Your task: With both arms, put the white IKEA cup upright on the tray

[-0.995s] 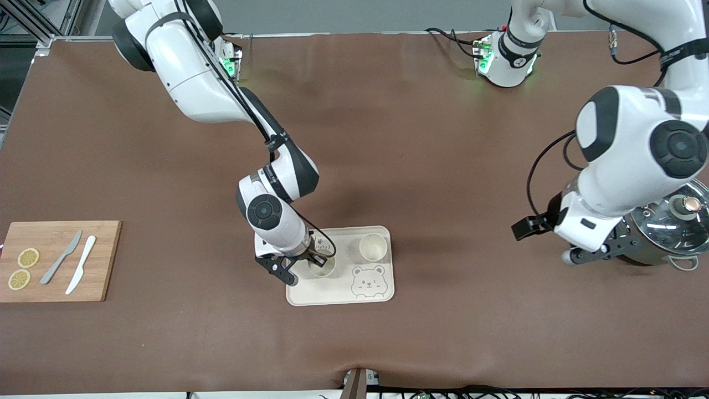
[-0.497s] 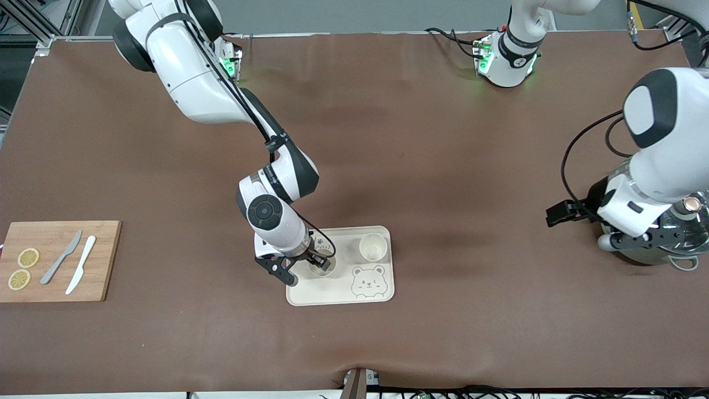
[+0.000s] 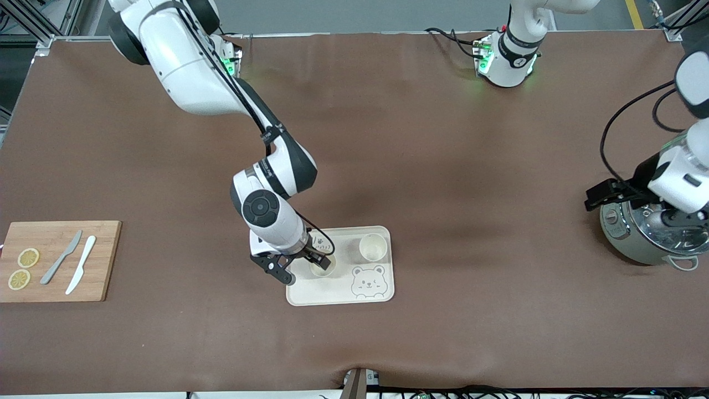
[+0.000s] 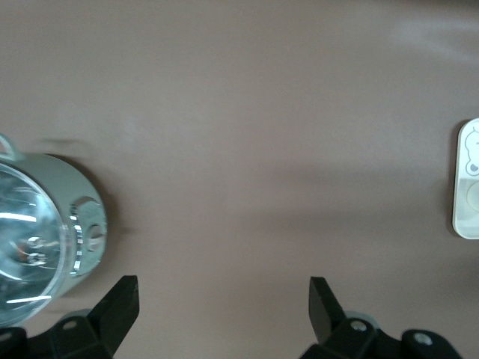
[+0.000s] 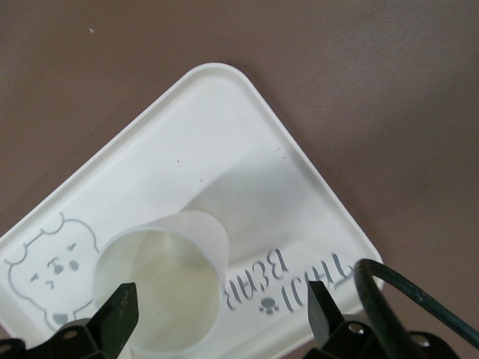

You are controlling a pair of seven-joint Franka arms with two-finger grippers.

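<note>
A white cup [image 3: 322, 267] stands upright on the cream bear tray [image 3: 332, 293], in the half toward the right arm's end. A second white cup [image 3: 373, 247] stands upright beside it on the tray. My right gripper [image 3: 317, 259] is open just above the first cup. In the right wrist view the gripper [image 5: 222, 310] stands wide, one fingertip [image 5: 120, 314] over the cup's [image 5: 161, 292] mouth and the other over the tray's [image 5: 224, 134] lettering. My left gripper [image 4: 224, 295] is open and empty over bare table beside the pot.
A pale green pot with a glass lid [image 3: 648, 238] sits at the left arm's end and also shows in the left wrist view [image 4: 37, 239]. A wooden cutting board [image 3: 105, 260] with two knives [image 3: 61, 257] and lemon slices [image 3: 27, 257] lies at the right arm's end.
My left arm has swung away from the tray toward its own end of the table. My right gripper has shifted slightly over the cup. Both cups stay put.
</note>
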